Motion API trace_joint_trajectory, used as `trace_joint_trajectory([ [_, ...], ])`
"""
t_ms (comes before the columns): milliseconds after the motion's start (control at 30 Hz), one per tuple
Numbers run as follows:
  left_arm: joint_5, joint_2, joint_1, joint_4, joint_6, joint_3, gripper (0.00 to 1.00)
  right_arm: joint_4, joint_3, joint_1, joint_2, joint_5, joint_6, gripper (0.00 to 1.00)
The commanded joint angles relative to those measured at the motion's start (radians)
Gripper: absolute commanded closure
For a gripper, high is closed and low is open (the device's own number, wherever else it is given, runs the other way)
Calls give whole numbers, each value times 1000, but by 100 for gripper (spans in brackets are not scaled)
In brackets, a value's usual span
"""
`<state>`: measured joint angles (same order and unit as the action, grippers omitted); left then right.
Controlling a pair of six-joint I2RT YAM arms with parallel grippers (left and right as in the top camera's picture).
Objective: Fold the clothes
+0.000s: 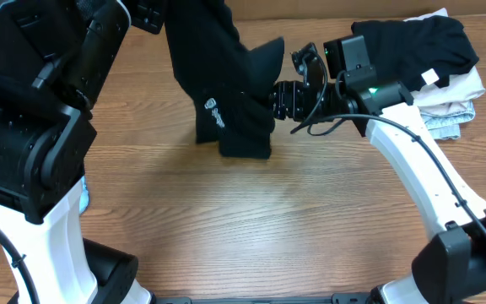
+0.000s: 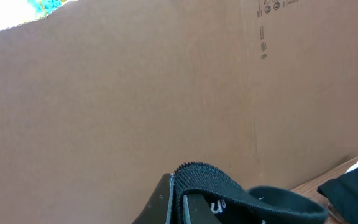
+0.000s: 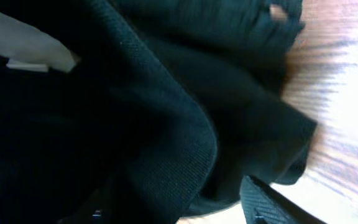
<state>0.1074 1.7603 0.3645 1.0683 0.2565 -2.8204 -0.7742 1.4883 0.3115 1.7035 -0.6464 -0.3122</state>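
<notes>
A black T-shirt (image 1: 230, 93) with small white lettering hangs from near the top edge of the overhead view down to the table, its lower end bunched on the wood. My left gripper (image 2: 178, 205) is shut on a ribbed black hem of it (image 2: 207, 177), held up in front of a cardboard wall. My right gripper (image 1: 283, 97) sits against the shirt's right side, well above the table. Black cloth (image 3: 166, 124) fills the right wrist view; one finger (image 3: 269, 202) stands apart from the cloth, so the jaws are open. The other finger is lost in the dark folds.
A pile of other clothes lies at the back right: a black garment (image 1: 412, 42) on top of white and pale ones (image 1: 454, 105). A cardboard wall (image 2: 166, 93) stands behind the table. Bare wooden tabletop (image 1: 251, 219) spreads across the front.
</notes>
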Motion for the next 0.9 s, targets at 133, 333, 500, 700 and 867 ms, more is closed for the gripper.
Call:
trace_joint_trajectory([
  [133,-38,-13,-3,-19,-21,-9,96,103,4,110,14,-30,24,29],
  [333,-38,0,-3,-19,-21,-9,96,43,4,237,14,211,-46,29],
  [500,-38,12,-3,-31,-21,-9,96,-43,4,237,14,288,-63,29],
  [700,-38,24,-4,-42,-21,-9,96,-96,-6,234,14,313,-63,29],
  [867,-39,24,-4,-58,-22,-9,96,-5,-73,249,15,301,-63,29],
])
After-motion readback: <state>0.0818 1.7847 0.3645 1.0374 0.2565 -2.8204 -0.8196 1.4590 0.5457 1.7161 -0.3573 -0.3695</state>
